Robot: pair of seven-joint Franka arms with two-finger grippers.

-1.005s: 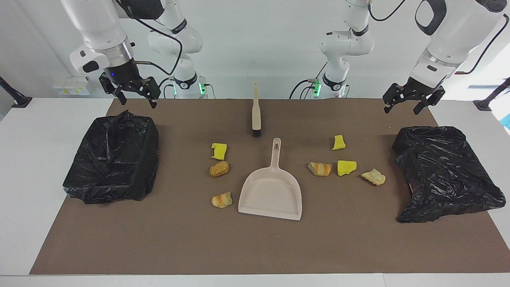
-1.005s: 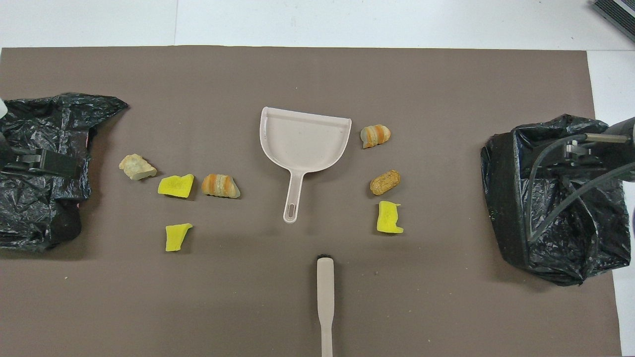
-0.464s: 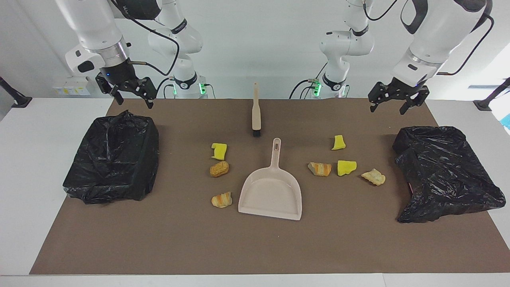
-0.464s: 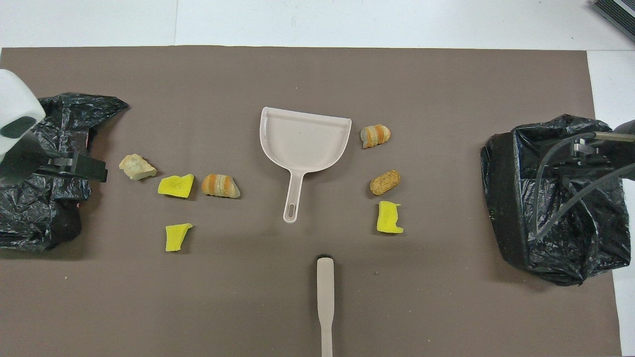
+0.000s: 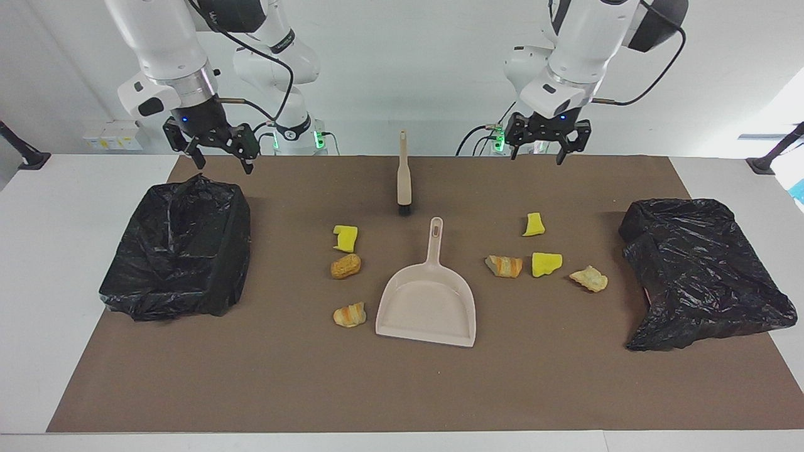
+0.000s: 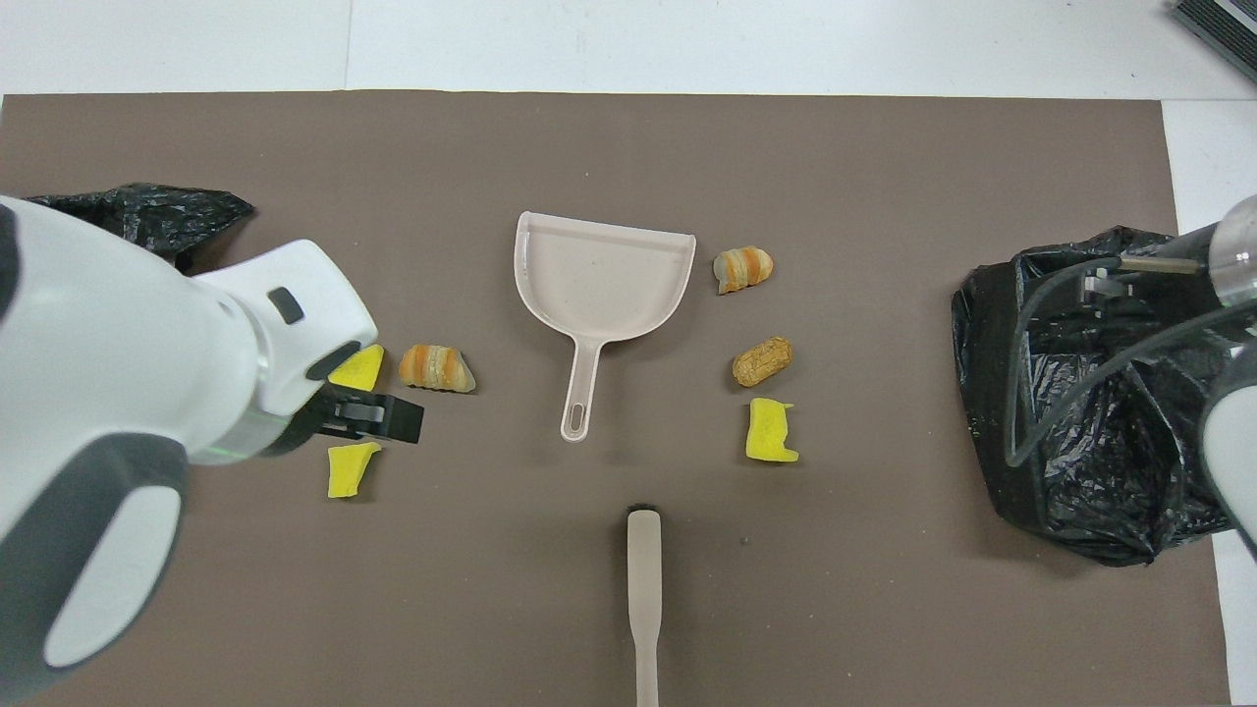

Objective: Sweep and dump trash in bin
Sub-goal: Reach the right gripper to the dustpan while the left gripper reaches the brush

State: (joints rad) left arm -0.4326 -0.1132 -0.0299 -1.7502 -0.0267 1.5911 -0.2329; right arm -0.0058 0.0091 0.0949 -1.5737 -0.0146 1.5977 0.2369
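Seven small scraps of trash lie on the brown mat that covers the worktop [image 5: 565, 389], split into two groups on either side of the beige plastic dustpan [image 5: 427, 307]. Toward the right arm's end sit a bright yellow spongy chunk [image 5: 345, 238], a brown bread-like lump [image 5: 345, 266] and an orange-striped bread-like lump [image 5: 349, 315]. Toward the left arm's end lie a small yellow spongy wedge [image 5: 533, 225], a second orange-striped lump [image 5: 504, 266], a squarish yellow spongy chunk [image 5: 546, 263] and a pale tan crusty lump [image 5: 589, 279].

All seven look light and soft. The spongy chunks would likely squash under a pinch and the bread-like lumps would roll or skid when pushed, so short, low strokes toward the dustpan's open lip suit them better than picking them up. The tools are the things to grip: the beige hand brush with black bristles [image 5: 404, 176] lies nearer to the robots than the dustpan, and its slim, stiff handle looks best taken at mid-length. The dustpan's long handle, with a hanging slot at its end, points toward the robots; it looks rigid and light, though smooth plastic may slip.

The left end effector [image 5: 545, 147] hangs in the air over the mat, jaws wide and empty. The right end effector [image 5: 217, 150] hovers above the black-bagged bin at the right arm's end [image 5: 179, 251], also wide and empty. A second black-bagged bin [image 5: 697, 270] stands at the left arm's end.
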